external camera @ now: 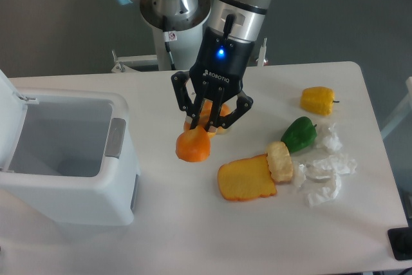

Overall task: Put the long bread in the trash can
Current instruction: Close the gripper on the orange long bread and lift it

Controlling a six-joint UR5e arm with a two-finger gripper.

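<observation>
The long bread (193,147) is a glossy orange loaf held in the air above the white table, its rounded near end pointing toward me and its far end hidden under the gripper. My gripper (206,122) comes down from above, and its black fingers grip the loaf's upper end. The trash can (122,185) is a large white bin at the left with its lid (9,104) swung open and its grey inside showing nothing. The bin's near wall stands roughly a hand's width left of the loaf.
A flat golden toast slice (246,178) lies right of the loaf, with a small cream bun (280,161) at its edge. A green pepper (299,133), a yellow pepper (318,100) and crumpled white paper (325,175) sit further right.
</observation>
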